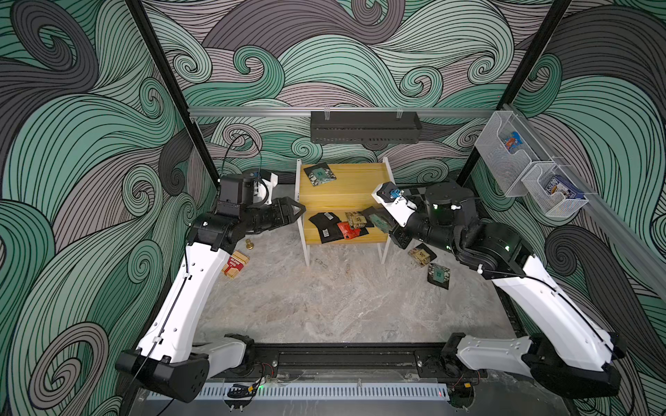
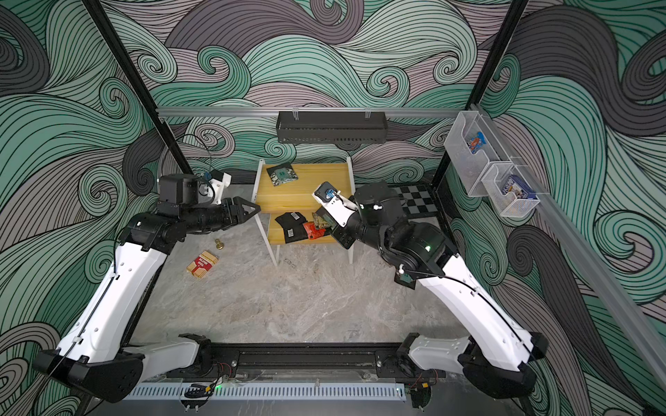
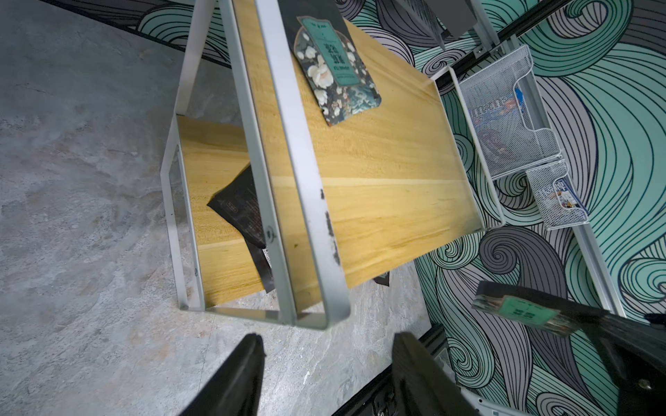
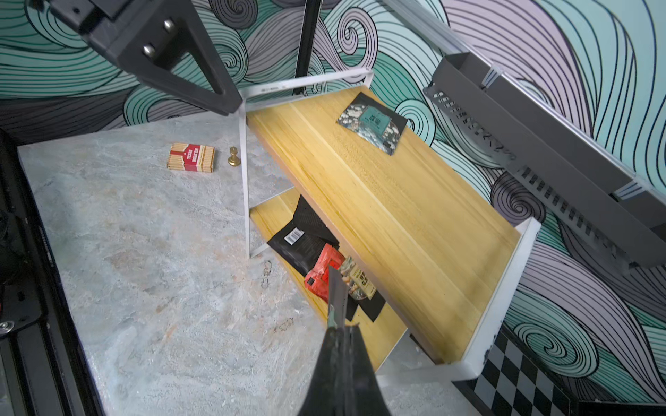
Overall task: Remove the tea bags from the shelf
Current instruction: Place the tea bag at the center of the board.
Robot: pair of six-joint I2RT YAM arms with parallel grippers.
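**One tea bag gripped at the shelf's end**

A teal tea bag (image 3: pixel 522 311) sat clamped in the closed right gripper (image 4: pixel 338 333), just off the shelf (image 1: pixel 346 191). Ahead of that gripper, black, red and tan tea bags (image 1: pixel 349 230) overlapped on the lower board, and another lay on the top board. Two more (image 1: pixel 421 255) lay on the bench (image 1: pixel 342 299) nearby. The left gripper (image 1: pixel 301 209), half open and empty, hovered beside the shelf's opposite end.
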